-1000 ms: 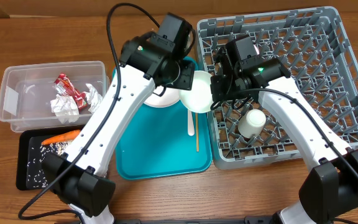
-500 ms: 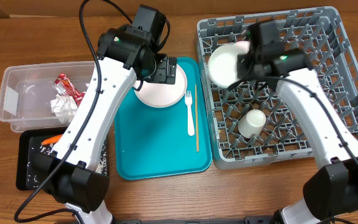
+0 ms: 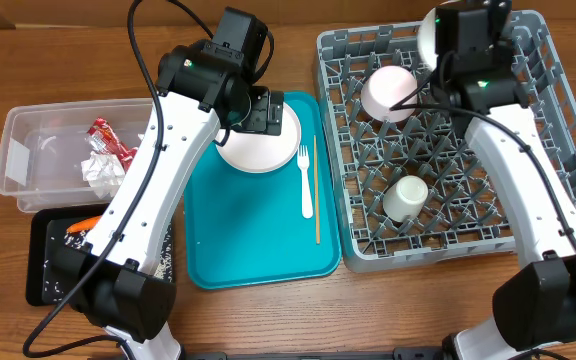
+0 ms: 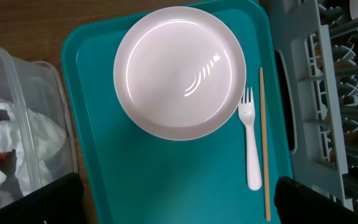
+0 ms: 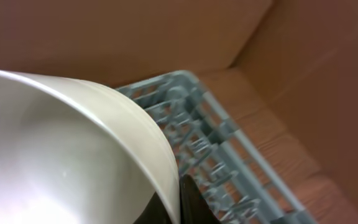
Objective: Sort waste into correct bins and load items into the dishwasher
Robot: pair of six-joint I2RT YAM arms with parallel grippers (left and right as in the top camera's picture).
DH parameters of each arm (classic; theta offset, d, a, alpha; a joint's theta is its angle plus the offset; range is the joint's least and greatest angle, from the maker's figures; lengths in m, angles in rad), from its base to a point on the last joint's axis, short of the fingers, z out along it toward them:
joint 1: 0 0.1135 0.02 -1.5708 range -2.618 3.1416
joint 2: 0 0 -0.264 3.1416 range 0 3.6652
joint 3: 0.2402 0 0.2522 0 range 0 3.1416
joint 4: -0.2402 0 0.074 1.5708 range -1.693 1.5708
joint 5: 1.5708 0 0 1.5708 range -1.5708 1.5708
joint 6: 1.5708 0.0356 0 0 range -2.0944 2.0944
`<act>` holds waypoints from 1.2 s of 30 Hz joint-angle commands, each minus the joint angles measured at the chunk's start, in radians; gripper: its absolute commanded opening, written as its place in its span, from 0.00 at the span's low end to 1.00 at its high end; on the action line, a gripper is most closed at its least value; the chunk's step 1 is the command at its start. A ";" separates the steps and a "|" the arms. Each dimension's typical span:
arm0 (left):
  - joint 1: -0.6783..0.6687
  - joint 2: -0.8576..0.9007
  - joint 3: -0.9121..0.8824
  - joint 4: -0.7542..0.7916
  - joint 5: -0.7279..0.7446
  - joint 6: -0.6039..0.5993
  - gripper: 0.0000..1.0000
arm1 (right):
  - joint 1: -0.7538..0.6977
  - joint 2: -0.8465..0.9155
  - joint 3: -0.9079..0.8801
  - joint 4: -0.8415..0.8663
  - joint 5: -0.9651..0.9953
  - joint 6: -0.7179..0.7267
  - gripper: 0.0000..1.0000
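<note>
Wooden table point(image 3: 268, 320) is filling the overhead view. It is carrying a grey dish rack point(image 3: 568, 100) at the right, a teal tray point(image 3: 258, 250) in the middle, and a clear tub point(image 3: 28, 150) above a black tray point(image 3: 43, 270) at the left.

A second ago both arms were meeting over the seam between tray and rack, with a white bowl between them. Now the left gripper point(image 4: 180, 202) is hanging back over the teal tray, its fingers point(image 4: 58, 202) spread wide and holding nothing. The right gripper point(image 5: 182, 199) is pinching the rim of that white bowl point(image 3: 428, 35) and carrying it near the top edge of the frame, over the far side of the rack. Whether the bowl is touching the pegs yet, I cannot tell. A second bowl point(image 3: 390, 92) and a small cup point(image 3: 405, 198) are already sitting among the pegs.

By my reading, the handover is leaving this bowl one release away from loaded. It is also freeing the left arm for what is lying beneath it on the teal tray: the plate point(image 4: 179, 71), the fork point(image 4: 250, 143) and the wooden stick point(image 4: 263, 137).

The waste is looking sorted. The napkins point(image 3: 103, 170) and red wrapper point(image 3: 106, 135) are lying in the tub, and the carrot point(image 3: 86, 224) and crumbs point(image 3: 63, 275) are lying in the black tray.
</note>
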 commanded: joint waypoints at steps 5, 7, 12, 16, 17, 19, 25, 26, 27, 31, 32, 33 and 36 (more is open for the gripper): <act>-0.001 -0.017 0.022 -0.001 -0.012 0.019 1.00 | -0.086 0.087 0.024 0.107 0.123 -0.152 0.04; -0.001 -0.017 0.022 -0.001 -0.012 0.019 1.00 | -0.100 0.116 0.024 0.134 0.150 -0.190 0.04; -0.001 -0.017 0.022 -0.001 -0.012 0.019 1.00 | -0.133 0.185 0.024 0.207 0.192 -0.305 0.04; -0.001 -0.017 0.022 -0.001 -0.012 0.019 1.00 | -0.146 0.229 0.024 0.221 0.192 -0.334 0.04; -0.001 -0.017 0.022 -0.001 -0.012 0.019 1.00 | -0.147 0.240 0.024 0.221 0.192 -0.334 0.04; -0.001 -0.017 0.022 -0.001 -0.012 0.019 1.00 | -0.148 0.260 0.024 0.226 0.191 -0.356 0.04; -0.001 -0.017 0.022 -0.001 -0.012 0.019 1.00 | -0.160 0.314 0.024 0.269 0.180 -0.488 0.04; -0.001 -0.017 0.022 -0.001 -0.013 0.019 1.00 | -0.166 0.322 0.024 0.284 0.180 -0.516 0.04; -0.001 -0.017 0.022 -0.001 -0.012 0.019 1.00 | -0.169 0.326 0.024 0.291 0.179 -0.535 0.04; -0.001 -0.017 0.022 -0.001 -0.012 0.019 1.00 | -0.190 0.334 0.024 0.304 0.163 -0.587 0.04; -0.001 -0.017 0.022 -0.001 -0.012 0.019 1.00 | -0.195 0.334 0.024 0.304 0.154 -0.597 0.04; -0.001 -0.017 0.022 -0.001 -0.012 0.019 1.00 | -0.200 0.334 0.024 0.306 0.154 -0.597 0.04; -0.001 -0.017 0.022 -0.001 -0.012 0.019 1.00 | -0.217 0.334 0.024 0.308 0.153 -0.618 0.04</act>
